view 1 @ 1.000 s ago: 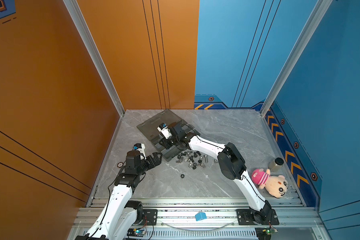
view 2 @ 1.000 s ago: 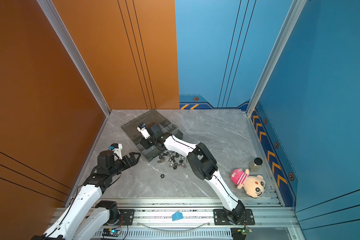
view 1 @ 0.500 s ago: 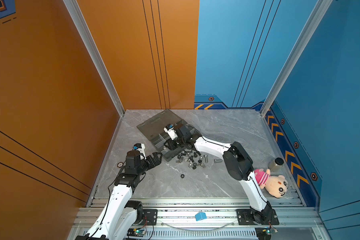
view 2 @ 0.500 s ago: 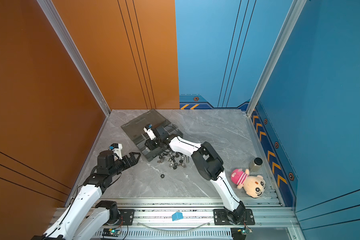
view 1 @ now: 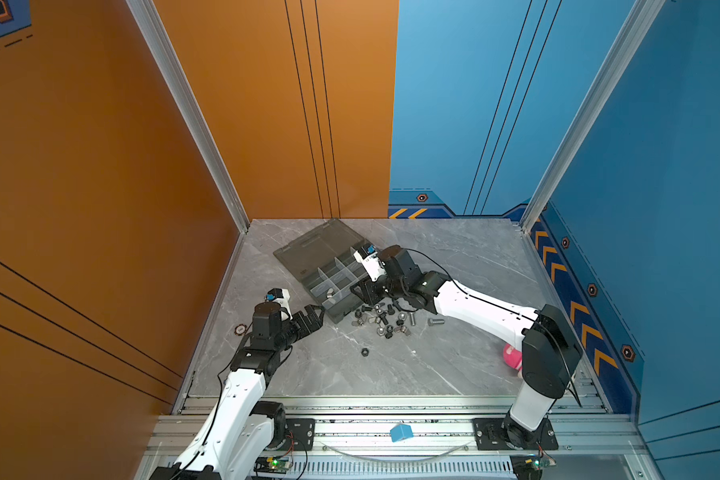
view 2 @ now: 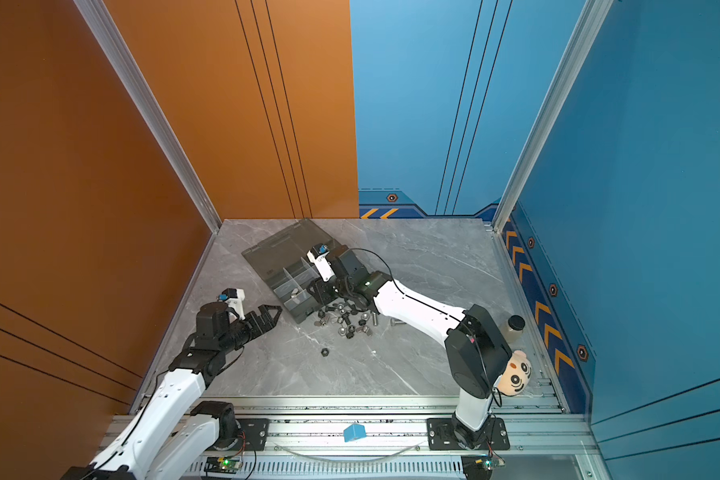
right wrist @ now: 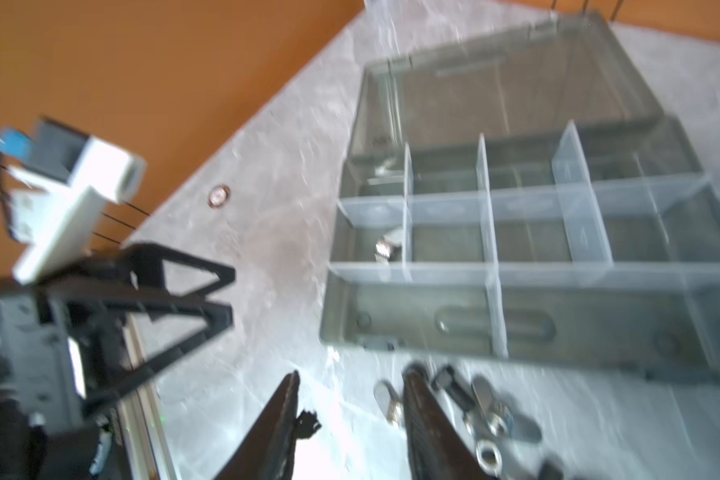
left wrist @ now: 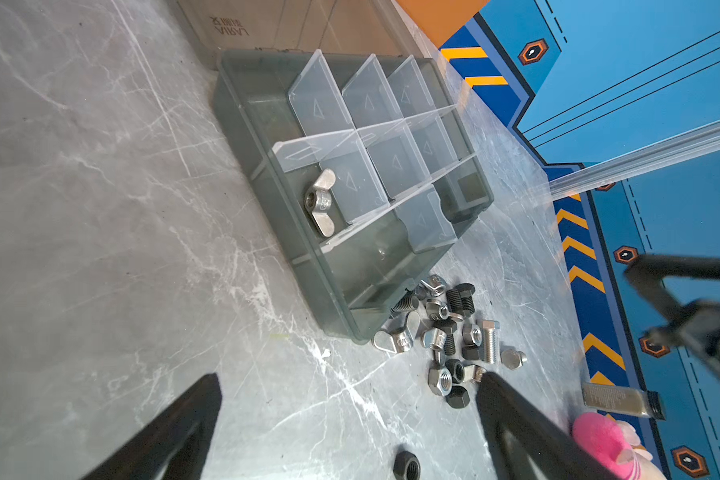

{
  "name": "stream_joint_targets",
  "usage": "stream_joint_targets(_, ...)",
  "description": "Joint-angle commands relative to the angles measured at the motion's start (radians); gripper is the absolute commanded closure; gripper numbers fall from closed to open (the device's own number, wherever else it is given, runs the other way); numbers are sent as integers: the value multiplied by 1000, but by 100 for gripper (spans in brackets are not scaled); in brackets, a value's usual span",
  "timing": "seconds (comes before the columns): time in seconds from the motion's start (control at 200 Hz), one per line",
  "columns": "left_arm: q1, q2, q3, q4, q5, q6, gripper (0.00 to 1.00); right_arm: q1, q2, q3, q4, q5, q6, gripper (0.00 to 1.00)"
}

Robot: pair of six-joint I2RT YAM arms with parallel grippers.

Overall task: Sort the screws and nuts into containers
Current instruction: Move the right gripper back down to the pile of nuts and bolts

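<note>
The heap of screws and nuts (view 1: 381, 321) lies on the desk (view 1: 454, 257) in the frame centre, just below the right end effector (view 1: 360, 296), half open and empty by the organizer box (view 1: 317, 279), while the wide-open left end effector (view 1: 313, 316) stands farther left.

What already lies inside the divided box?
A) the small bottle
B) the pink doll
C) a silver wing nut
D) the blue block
C: the left wrist view shows a silver wing nut lying in one compartment of the box, while the loose fasteners are heaped on the table outside it.
</note>
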Motion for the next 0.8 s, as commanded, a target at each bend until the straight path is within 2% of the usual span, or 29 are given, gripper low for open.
stream_joint_targets(0.0, 5, 11, -8, 21, 31, -14, 2, 17, -18, -89, -56, 69, 7, 56)
stream_joint_targets(0.275, 3, 17, -5, 18, 35, -22, 2, 50, 4, -189, 14, 99, 67, 56)
stream_joint_targets(0.796, 0, 9, -6, -1, 26, -26, 2, 65, 167, -87, 36, 87, 186, 51)
